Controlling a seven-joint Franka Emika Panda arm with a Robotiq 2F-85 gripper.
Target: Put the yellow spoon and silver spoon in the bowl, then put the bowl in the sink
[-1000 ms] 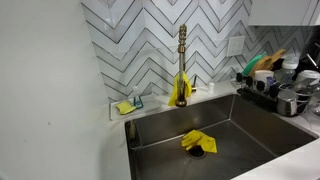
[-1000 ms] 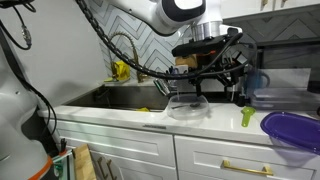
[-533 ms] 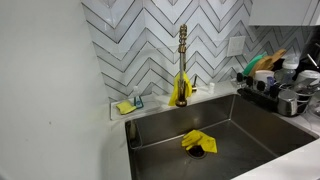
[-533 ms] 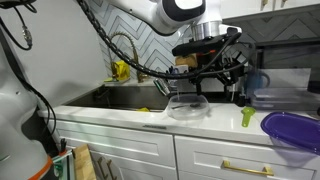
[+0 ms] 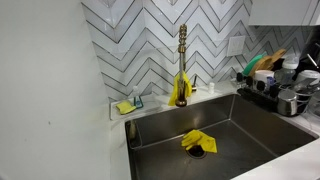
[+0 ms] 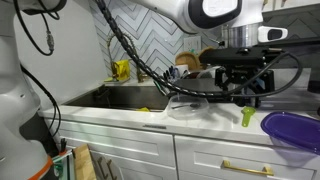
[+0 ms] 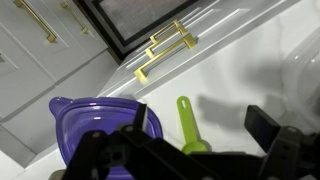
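Hand: The robot's black two-fingered hand (image 6: pixel 243 90) hangs over the white bench (image 6: pixel 215 122), jaws spread wide and holding nothing. In the wrist view the hand (image 7: pixel 200 140) has the spoon between its fingers, low and in line for a pickup.

Yellow spoon: The yellow-green plastic spoon (image 6: pixel 247 117) lies flat on the bench directly beneath the hand (more lime than yellow in this light). It has not yet been lifted.

Bowl: The small round bowl of clear glass (image 6: pixel 188 106) stands mouth up on the bench, just left of the spoon. It looks to hold one spoon already and is placed to take both spoons.

Sink: The large rectangular stainless steel sink (image 5: pixel 255 125) lies further left, with a crumpled yellow rubber glove (image 5: pixel 197 141) over its drain, where the bowl would have to land.

Silver spoon: It can be made out inside the clear bowl.

Hazard: A wide purple plastic bowl (image 6: pixel 292 130) sits just right of the spoon, its rim near one finger's path.

Stage: The task is apparently partway, with the second spoon about to be grasped.
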